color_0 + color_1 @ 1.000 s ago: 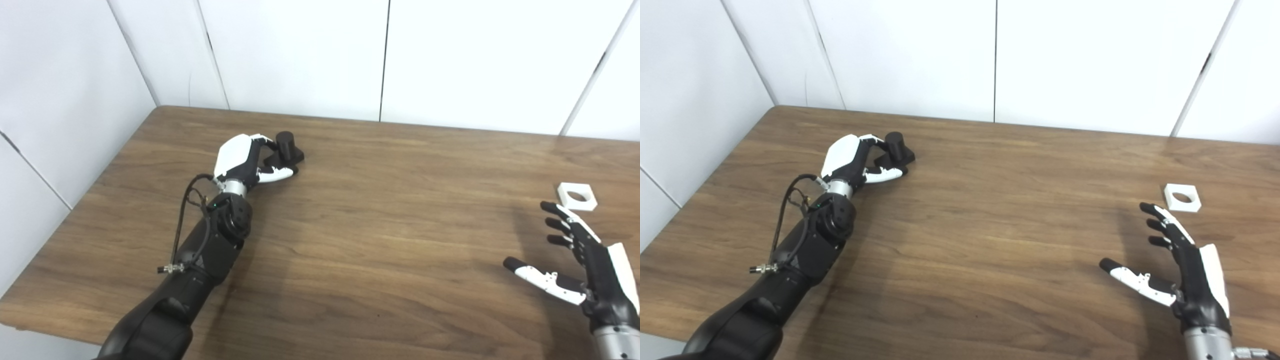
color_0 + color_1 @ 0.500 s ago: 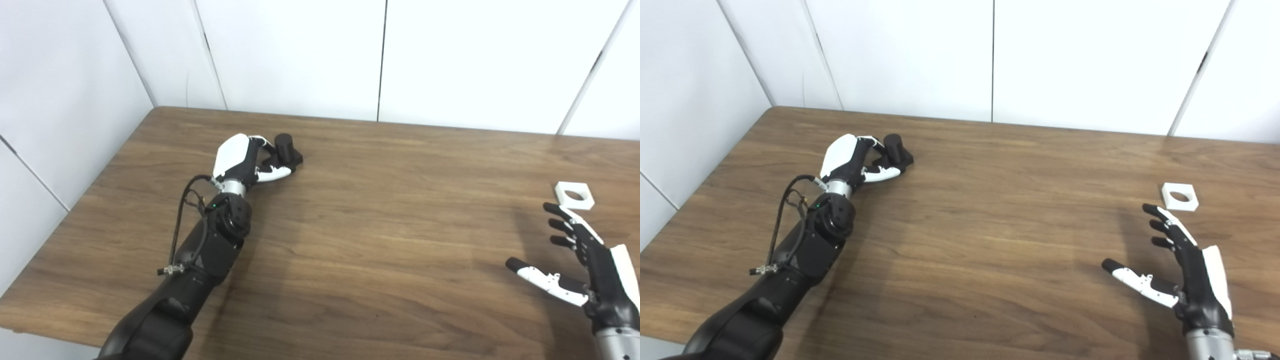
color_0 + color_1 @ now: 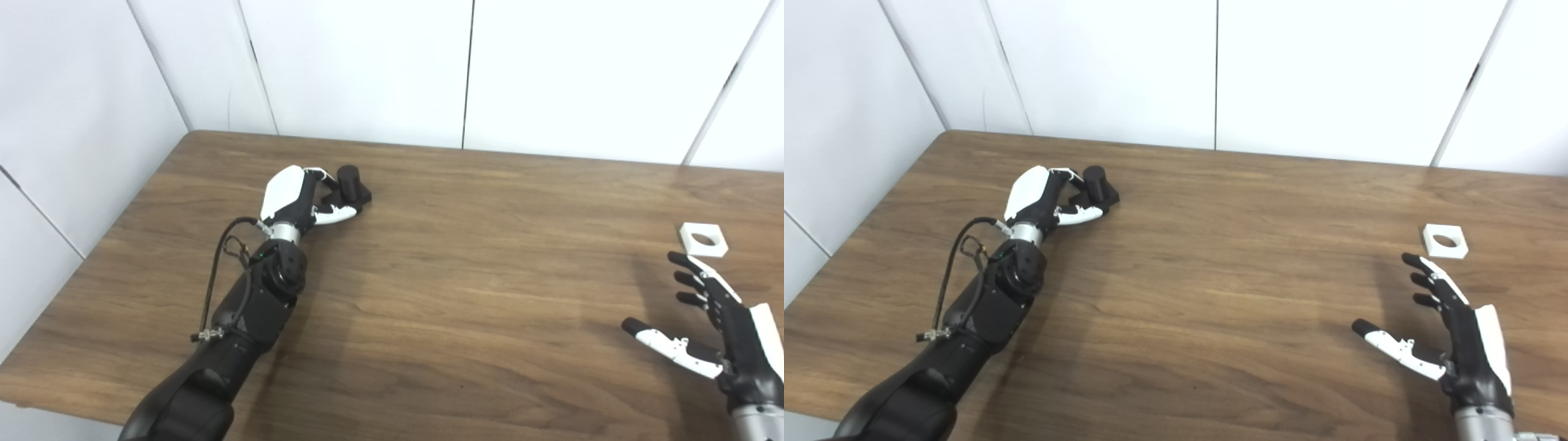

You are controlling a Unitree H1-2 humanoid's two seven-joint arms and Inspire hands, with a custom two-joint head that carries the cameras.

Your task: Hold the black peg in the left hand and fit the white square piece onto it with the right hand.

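The black peg [image 3: 350, 179], a short cylinder on a square black base, stands on the wooden table [image 3: 465, 257] at the far left. My left hand [image 3: 286, 197] is wrapped around it: fingers curl over the far side and the thumb presses the base's near edge. The white square piece [image 3: 703, 239], with a round hole, lies flat at the right side of the table. My right hand [image 3: 719, 324] hovers open just short of it, fingers spread toward the piece and thumb pointing left, not touching it.
White wall panels [image 3: 367, 67] close off the table's back and left sides. A cable loop [image 3: 220, 269] hangs off my left forearm. The table's front edge [image 3: 61, 404] runs along the bottom left.
My right hand has barely moved and is still just short of the white piece. My left hand stays wrapped on the peg, with the forearm shifted a little.
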